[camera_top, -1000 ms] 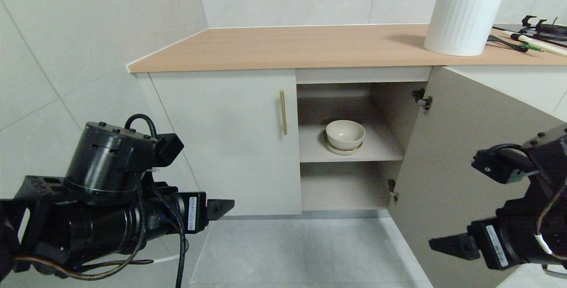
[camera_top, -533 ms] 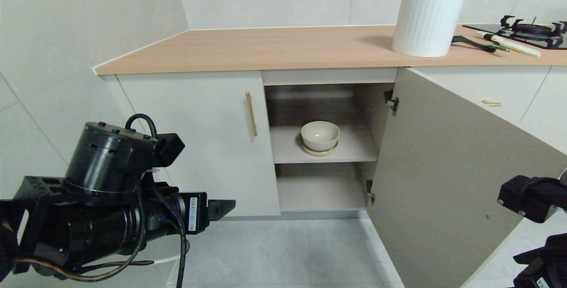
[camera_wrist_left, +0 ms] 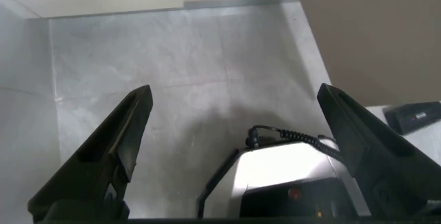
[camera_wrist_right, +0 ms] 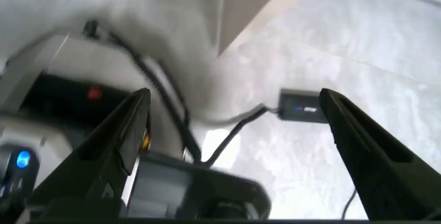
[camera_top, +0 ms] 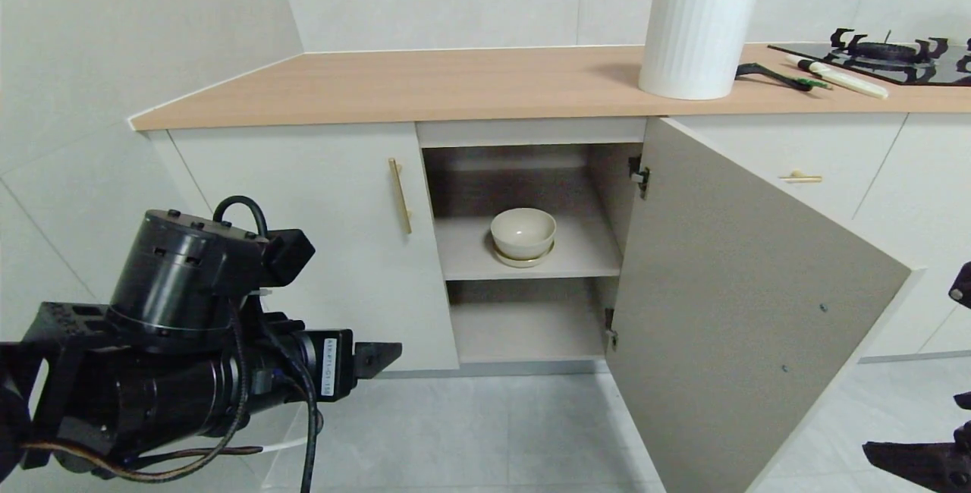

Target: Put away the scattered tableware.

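Observation:
A cream bowl point(camera_top: 523, 230) sits on a small plate point(camera_top: 522, 259) on the upper shelf of the open cabinet point(camera_top: 531, 174). My left gripper point(camera_top: 378, 357) hangs low at the left, well in front of the closed left door and far from the bowl. In the left wrist view it point(camera_wrist_left: 234, 148) stands open over the floor tiles with nothing between its fingers point(camera_wrist_left: 117, 148). My right gripper point(camera_top: 910, 463) is at the bottom right, below the swung-out door. The right wrist view shows it point(camera_wrist_right: 234, 155) open and empty above the floor.
The cabinet's right door point(camera_top: 743, 303) stands wide open toward me. On the wooden counter point(camera_top: 425, 87) are a tall white ribbed container point(camera_top: 702, 23), a black utensil point(camera_top: 774, 76), a cream-handled one point(camera_top: 834, 77) and a gas hob point(camera_top: 887, 53). The lower shelf point(camera_top: 523, 330) holds nothing.
The head camera has swung right, so the cabinet sits further left in the picture. My right arm has moved toward the bottom right corner. The left arm has kept still.

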`<state>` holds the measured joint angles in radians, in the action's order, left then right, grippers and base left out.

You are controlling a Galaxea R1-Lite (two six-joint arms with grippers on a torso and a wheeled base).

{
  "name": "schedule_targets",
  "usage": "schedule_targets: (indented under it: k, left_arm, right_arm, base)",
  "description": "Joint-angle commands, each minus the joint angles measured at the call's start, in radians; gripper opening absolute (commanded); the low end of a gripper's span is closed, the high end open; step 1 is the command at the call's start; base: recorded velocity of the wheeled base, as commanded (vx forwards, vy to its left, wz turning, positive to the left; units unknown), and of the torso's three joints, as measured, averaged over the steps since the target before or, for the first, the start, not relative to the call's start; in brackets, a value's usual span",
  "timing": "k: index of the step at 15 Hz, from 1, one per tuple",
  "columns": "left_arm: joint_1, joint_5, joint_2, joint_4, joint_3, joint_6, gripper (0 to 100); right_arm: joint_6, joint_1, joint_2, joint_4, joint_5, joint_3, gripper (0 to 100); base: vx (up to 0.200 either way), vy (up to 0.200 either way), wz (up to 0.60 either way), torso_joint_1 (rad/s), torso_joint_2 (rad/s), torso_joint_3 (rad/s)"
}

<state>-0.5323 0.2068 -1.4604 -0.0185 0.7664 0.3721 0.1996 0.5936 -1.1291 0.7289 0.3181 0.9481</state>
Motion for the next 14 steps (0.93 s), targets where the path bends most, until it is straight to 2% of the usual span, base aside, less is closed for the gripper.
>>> schedule_targets:
  k: [1, 2, 3, 5, 8, 9, 11, 14]
  left_arm:
    - [0.0, 0.0, -0.005, 0.0, 0.001, 0.001, 100]
    - [0.0, 0.0, -0.003, 0.0, 0.001, 0.001, 100]
    - [0.0, 0.0, -0.005, 0.0, 0.001, 0.001, 100]
    - [0.0, 0.0, -0.005, 0.0, 0.001, 0.001, 100]
    - [0.0, 0.0, -0.005, 0.0, 0.001, 0.001, 100]
    - [0.0, 0.0, -0.005, 0.0, 0.001, 0.001, 100]
    - [0.0, 0.0, 0.0, 0.0, 0.002, 0.001, 100]
    - [0.0, 0.0, -0.003, 0.002, 0.002, 0.004, 100]
  right_arm:
    - [-0.034, -0.109, 0.003, -0.002, 0.004, 0.018, 100]
    - [-0.054, -0.147, 0.003, -0.002, 0.004, 0.018, 100]
    - [-0.108, -0.242, 0.002, -0.002, 0.004, 0.017, 100]
    - [-0.158, -0.328, -0.004, -0.017, -0.002, 0.017, 100]
    - [-0.166, -0.446, -0.055, -0.12, -0.004, 0.014, 100]
    - [-0.166, -0.452, -0.06, -0.129, -0.004, 0.014, 100]
    - [-0.155, -0.557, -0.156, -0.276, -0.008, 0.011, 100]
    - [-0.135, -0.612, -0.255, -0.411, -0.011, 0.0, 100]
  base:
    - [0.0, 0.0, 0.0, 0.0, 0.0, 0.0]
    - [0.0, 0.0, 0.0, 0.0, 0.0, 0.0]
    - [0.0, 0.0, 0.0, 0.0, 0.0, 0.0]
    - [0.0, 0.0, 0.0, 0.0, 0.0, 0.0]
    - [0.0, 0.0, 0.0, 0.0, 0.0, 0.0]
    - [0.0, 0.0, 0.0, 0.0, 0.0, 0.0]
    - [0.0, 0.0, 0.0, 0.0, 0.0, 0.0]
    - [0.0, 0.0, 0.0, 0.0, 0.0, 0.0]
